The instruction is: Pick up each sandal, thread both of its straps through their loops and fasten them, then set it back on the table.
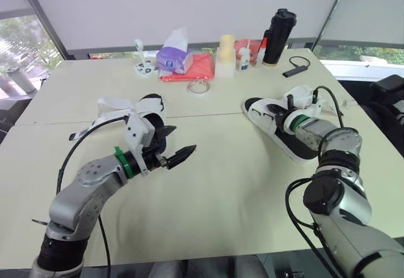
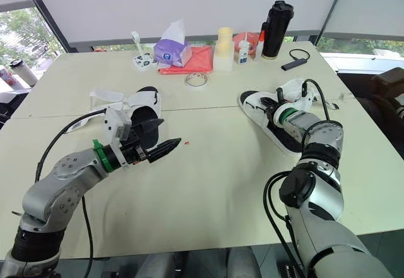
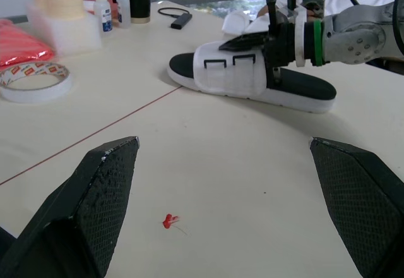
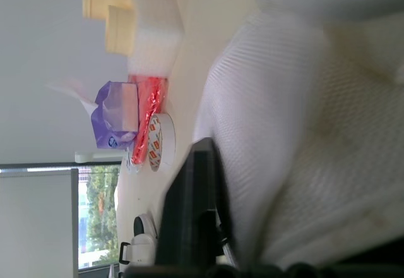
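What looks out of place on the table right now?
A small red speck lies on the table just ahead of the left tool; stain or scrap, I cannot tell. Nothing looks spilled or toppled.

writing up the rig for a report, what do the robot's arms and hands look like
Both arms are silver-grey with rounded joint housings and a green ring at the wrist. A black cable loops along each. The left hand has a white bracket behind two black, pointed fingers with a grainy surface. The right hand is black ahead of its green ring.
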You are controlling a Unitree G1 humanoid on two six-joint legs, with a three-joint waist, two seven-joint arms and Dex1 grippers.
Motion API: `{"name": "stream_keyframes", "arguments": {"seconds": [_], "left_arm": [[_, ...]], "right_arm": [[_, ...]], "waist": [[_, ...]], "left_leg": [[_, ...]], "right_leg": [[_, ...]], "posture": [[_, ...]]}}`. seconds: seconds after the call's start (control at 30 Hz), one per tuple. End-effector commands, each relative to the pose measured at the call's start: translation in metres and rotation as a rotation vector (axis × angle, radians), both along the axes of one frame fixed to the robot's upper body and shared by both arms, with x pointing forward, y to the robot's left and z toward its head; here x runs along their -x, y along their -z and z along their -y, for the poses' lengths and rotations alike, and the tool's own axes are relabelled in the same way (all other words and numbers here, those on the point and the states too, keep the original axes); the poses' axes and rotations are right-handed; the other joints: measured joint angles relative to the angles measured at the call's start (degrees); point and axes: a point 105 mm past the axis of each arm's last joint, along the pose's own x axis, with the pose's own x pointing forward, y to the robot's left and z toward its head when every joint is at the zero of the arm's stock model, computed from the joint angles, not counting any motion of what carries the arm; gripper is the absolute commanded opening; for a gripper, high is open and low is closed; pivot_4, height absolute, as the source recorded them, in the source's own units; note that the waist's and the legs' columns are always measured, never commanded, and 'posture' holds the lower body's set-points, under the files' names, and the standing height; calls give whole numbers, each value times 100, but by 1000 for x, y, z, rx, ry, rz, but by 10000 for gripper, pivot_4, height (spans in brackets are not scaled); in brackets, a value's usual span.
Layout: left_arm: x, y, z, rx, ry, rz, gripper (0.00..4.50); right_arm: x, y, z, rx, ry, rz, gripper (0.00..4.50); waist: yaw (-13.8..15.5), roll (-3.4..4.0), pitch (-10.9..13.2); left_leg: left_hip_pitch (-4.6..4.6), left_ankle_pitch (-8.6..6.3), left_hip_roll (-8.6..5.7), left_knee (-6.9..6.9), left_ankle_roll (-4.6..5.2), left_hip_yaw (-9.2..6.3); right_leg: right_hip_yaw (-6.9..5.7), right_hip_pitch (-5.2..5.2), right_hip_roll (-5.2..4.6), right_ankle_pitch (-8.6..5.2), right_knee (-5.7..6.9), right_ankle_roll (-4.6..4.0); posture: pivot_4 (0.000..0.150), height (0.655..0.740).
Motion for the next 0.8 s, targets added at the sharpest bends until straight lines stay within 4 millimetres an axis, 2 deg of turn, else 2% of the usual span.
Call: {"name": "stream_keyframes", "arguments": {"seconds": [0.03,0.17,0.3,0.37,0.5,0.6,0.73,0.8], "left_arm": [[5,-12,2,8,6,59,45000],[5,-11,3,10,10,55,45000],[5,-10,3,10,11,50,45000],[6,-9,2,7,17,43,45000],[7,-7,1,-11,28,35,45000],[5,-8,-2,-20,35,37,45000],[0,-11,-6,-40,42,50,45000],[0,-10,-6,-41,45,50,45000]], "right_arm": [[-1,-27,4,16,-11,92,218],[5,-34,-1,89,-81,120,218],[26,-49,-30,158,-299,165,218],[39,-54,-44,138,-412,170,218],[57,-63,-60,122,-549,193,218],[74,-59,-74,187,-676,193,218],[112,-31,-91,335,-916,134,218],[119,-24,-92,360,-954,107,218]], "waist": [[0,1,0],[0,2,1],[2,6,4],[-6,6,3],[5,6,4],[18,6,4],[40,5,4],[20,4,4]], "left_leg": [[0,0,0,0,0,0],[0,0,0,0,0,0],[0,0,0,-1,0,0],[0,0,0,-1,0,0],[0,0,1,-1,0,-2],[0,0,0,0,0,-1],[0,0,-2,0,1,-7],[0,-1,-2,0,1,-5]], "right_leg": [[0,-1,0,0,0,0],[1,-1,0,0,0,0],[2,-2,0,0,1,0],[2,-3,0,0,4,0],[2,-4,0,0,8,-1],[2,-4,0,0,7,-1],[1,2,0,-2,2,-1],[1,5,-1,-2,-6,-2]], "posture": [[1500,7400],[1500,7400],[1500,7400],[1500,7400],[1500,7400],[1500,7400],[1500,7400],[1500,7400]]}}
